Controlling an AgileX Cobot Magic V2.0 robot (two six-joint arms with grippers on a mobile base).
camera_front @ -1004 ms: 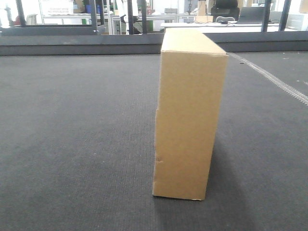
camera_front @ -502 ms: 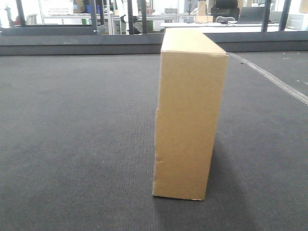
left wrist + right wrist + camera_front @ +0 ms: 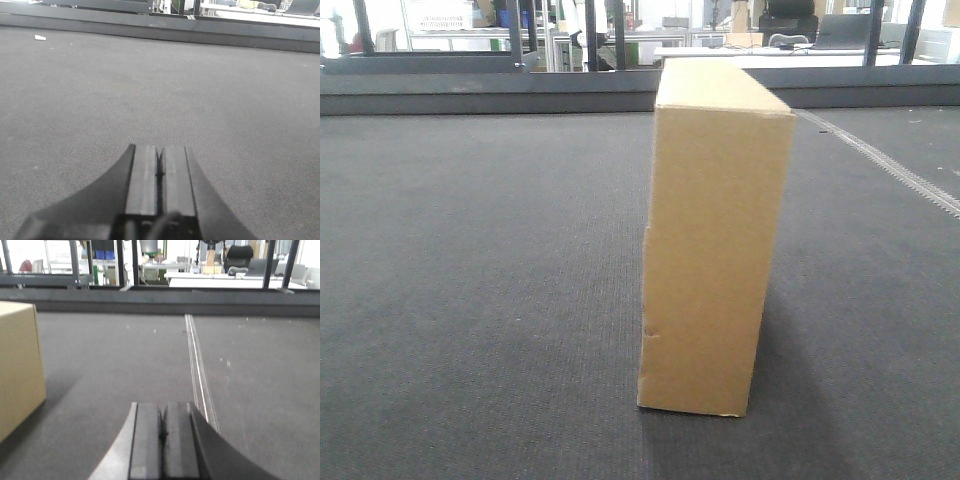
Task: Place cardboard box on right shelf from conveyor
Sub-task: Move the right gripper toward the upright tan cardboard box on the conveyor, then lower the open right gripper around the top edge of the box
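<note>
The cardboard box (image 3: 715, 240) stood upright on its narrow base on the conveyor (image 3: 470, 300), roughly mid-belt, short of the dark rail (image 3: 490, 95) along the far edge and left of the pale seam (image 3: 880, 160). Its narrow face was toward the front camera, with a small dent (image 3: 648, 330) low on the left edge. I judged that pose called for one arm on each broad side, since the box looked too wide for a single pinch.

The left end effector (image 3: 159, 150) hung low over bare belt with its fingers pressed together, grasping nothing; the box did not show in its view. The right end effector (image 3: 162, 407) was likewise clenched and empty, beside the seam, with the box (image 3: 17, 370) off to its left and apart from it. Neither arm touched the box, so I took the pick as not yet begun. The right shelf appeared in no view.
</note>
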